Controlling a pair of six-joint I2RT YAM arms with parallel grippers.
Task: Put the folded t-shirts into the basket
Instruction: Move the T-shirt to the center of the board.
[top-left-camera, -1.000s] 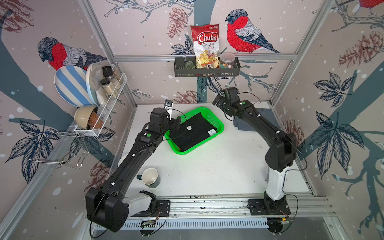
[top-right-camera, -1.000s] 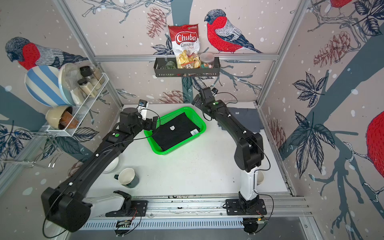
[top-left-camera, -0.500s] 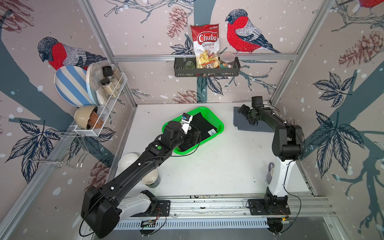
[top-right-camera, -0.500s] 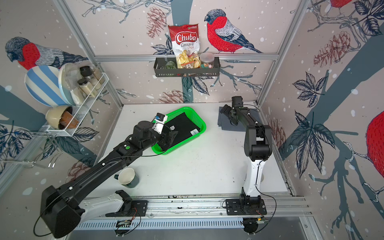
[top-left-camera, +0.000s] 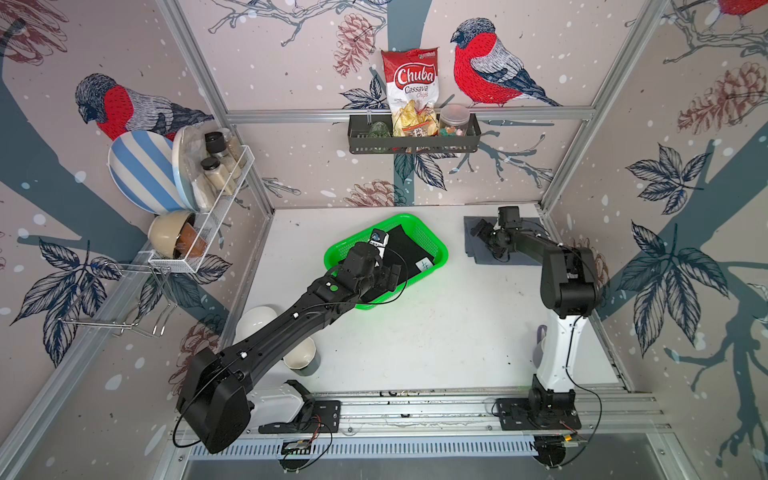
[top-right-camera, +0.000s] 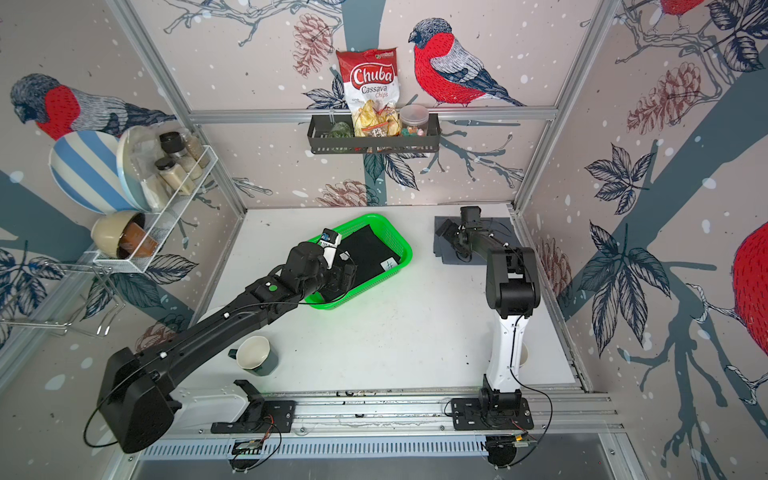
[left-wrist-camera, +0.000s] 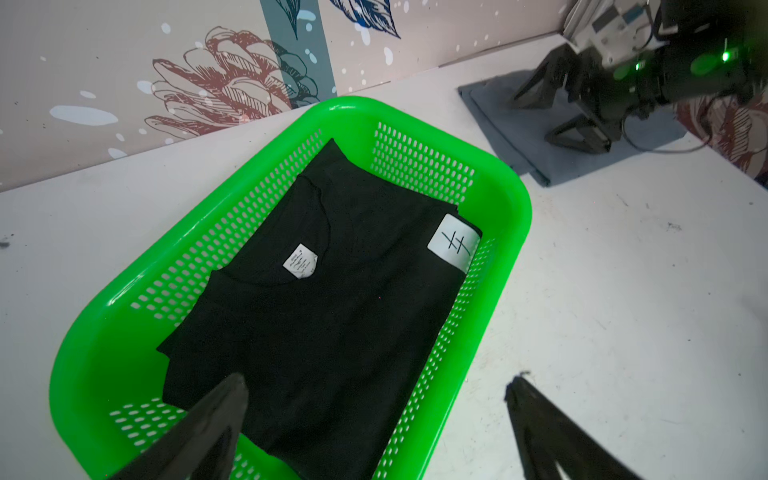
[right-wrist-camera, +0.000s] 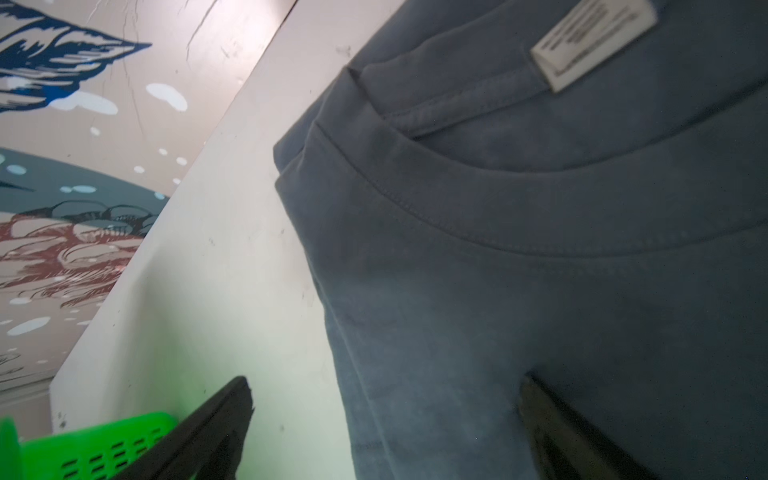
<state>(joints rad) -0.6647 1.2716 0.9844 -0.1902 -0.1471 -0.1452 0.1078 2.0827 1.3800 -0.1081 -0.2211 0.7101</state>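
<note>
Well, the white table (top-left-camera: 415, 332) looks scuffed. The perforated green basket (top-left-camera: 399, 217) holds the black t-shirt (left-wrist-camera: 332, 311). At three o'clock lies the grey-blue t-shirt (right-wrist-camera: 540, 291), its stitched collar clear only in my right wrist view. My left gripper (left-wrist-camera: 376, 382) hangs spread over the basket, my right gripper (right-wrist-camera: 384, 382) spread over that shirt's edge.

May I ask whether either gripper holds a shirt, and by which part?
Nothing is held. The left gripper is open above the black shirt in the basket; the right gripper is open astride an edge of the grey-blue shirt.
</note>
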